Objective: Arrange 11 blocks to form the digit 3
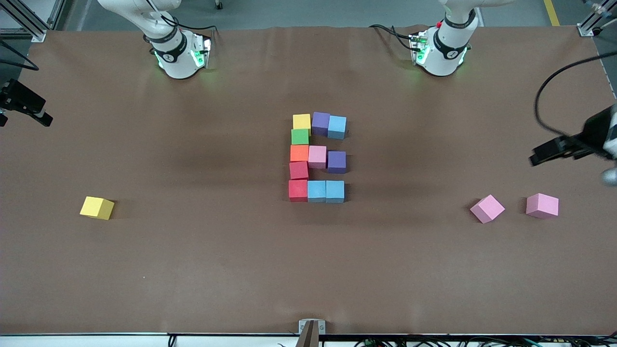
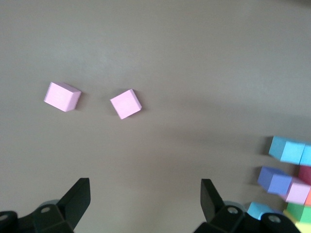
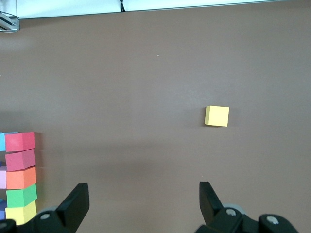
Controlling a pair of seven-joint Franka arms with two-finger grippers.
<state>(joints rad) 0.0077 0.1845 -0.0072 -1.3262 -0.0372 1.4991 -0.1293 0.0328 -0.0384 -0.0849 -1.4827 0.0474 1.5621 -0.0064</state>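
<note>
Digit 3 complete mid-worktop, well apart from both arms. Left end effector open above two pink spares; right end effector open, empty, waiting.

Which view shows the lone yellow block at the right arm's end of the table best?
The right wrist view: the yellow block sits unobstructed and fairly large. The front view shows it smaller, near the table's end. The left wrist view doesn't show it.

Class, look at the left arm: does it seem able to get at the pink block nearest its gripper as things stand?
Probably yes. The left gripper is open, up in the air over that end of the table, and the pink block sits alone on the table, apart from its pink neighbour.
</note>
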